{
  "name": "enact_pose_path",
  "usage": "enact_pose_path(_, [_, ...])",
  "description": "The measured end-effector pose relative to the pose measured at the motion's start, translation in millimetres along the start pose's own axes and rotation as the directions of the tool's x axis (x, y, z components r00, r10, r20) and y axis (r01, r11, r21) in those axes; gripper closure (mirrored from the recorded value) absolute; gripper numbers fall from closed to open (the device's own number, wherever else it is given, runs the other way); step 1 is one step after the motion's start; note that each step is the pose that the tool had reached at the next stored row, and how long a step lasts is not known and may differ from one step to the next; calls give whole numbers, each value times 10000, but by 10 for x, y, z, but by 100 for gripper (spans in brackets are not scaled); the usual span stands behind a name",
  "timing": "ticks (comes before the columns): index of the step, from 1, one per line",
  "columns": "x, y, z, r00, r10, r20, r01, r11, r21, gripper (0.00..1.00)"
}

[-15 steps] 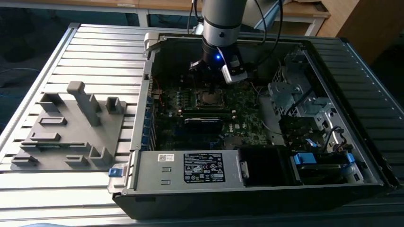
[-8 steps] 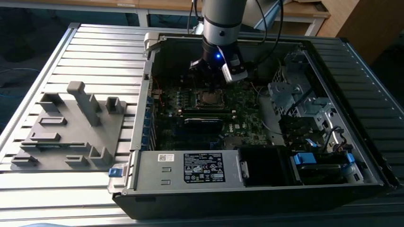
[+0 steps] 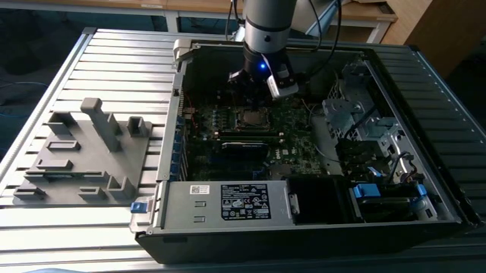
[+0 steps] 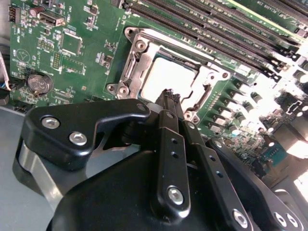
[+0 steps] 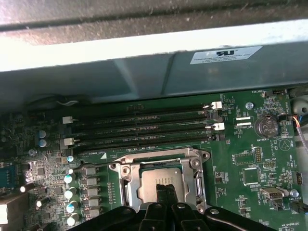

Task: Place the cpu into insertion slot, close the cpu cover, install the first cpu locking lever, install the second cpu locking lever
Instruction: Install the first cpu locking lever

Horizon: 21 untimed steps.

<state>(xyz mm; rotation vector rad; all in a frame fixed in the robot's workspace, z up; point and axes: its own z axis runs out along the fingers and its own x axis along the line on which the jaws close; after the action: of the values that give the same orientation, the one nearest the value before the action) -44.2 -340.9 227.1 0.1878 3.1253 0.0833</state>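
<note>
the claw (image 5: 166, 192) has its fingers pinched together on nothing, a narrow tip suited to pushing, i'd judge. beneath that tip the cpu (image 5: 153, 183) lies seated, framed by the lowered cpu cover (image 5: 159, 155).

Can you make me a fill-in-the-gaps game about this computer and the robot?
1. The cpu lies in the insertion ___.
2. The gripper is shut, and its tips are right above the ___.
3. The motherboard is coloured ___.

Missing words: slot; cpu; green.
</note>
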Motion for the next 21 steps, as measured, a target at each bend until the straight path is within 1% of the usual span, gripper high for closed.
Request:
enact_pose_path(8, [0, 1, -6, 10000, 0, 1, 0, 10000, -1, 89])
enact_pose_path(21, [-1, 4, -70, 10000, 0, 1, 0, 10000, -1, 89])
